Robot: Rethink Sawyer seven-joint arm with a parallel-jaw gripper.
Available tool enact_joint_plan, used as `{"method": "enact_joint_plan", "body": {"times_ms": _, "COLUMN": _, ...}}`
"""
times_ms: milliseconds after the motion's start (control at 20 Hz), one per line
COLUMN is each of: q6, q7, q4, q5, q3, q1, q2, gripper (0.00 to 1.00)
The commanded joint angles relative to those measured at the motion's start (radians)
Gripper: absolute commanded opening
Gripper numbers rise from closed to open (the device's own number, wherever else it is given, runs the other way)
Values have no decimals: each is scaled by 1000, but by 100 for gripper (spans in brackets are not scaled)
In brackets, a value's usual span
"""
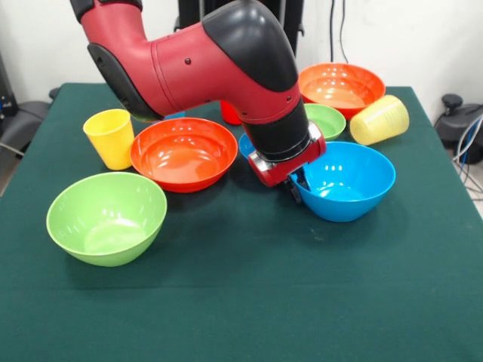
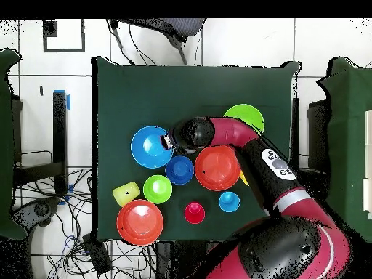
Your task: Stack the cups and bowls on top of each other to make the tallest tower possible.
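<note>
**Gripper at the rim of the big blue bowl, nothing stacked yet**

Nearest the camera in the front view sits the big green bowl [image 1: 106, 217], alone on the green table [image 1: 241, 317]. Behind it stand the yellow cup [image 1: 111, 138], upright, and an orange-red bowl [image 1: 183, 153] just beside it. To the right lies the big blue bowl [image 1: 346, 180]. The gripper [image 1: 296, 185] hangs at this bowl's left rim, low over the table; it is closed. From overhead the gripper [image 2: 170, 139] sits at the edge of the same bowl [image 2: 151, 147], with the small dark blue bowl [image 2: 179, 170] just beside the wrist.

Farther back are the small green bowl [image 1: 327, 121], the ribbed pale yellow cup [image 1: 379, 120] lying on its side, and the second orange-red bowl [image 1: 341, 87]. The red cup [image 2: 194, 213] and light blue cup [image 2: 229, 201] stand upright, apart. Every bowl rests singly on the table.
</note>
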Motion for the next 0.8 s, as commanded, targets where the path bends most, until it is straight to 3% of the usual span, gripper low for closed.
{"method": "enact_joint_plan", "body": {"times_ms": 50, "q6": 42, "q7": -5, "q4": -6, "q5": 5, "q3": -38, "q1": 15, "q2": 26, "gripper": 0}}
{"method": "enact_joint_plan", "body": {"times_ms": 400, "q6": 62, "q7": -36, "q4": -16, "q5": 5, "q3": -24, "q1": 1, "q2": -11, "gripper": 0}}
{"method": "enact_joint_plan", "body": {"times_ms": 800, "q6": 90, "q7": -72, "q4": 54, "q5": 97, "q3": 85, "q1": -105, "q2": -79, "gripper": 0}}
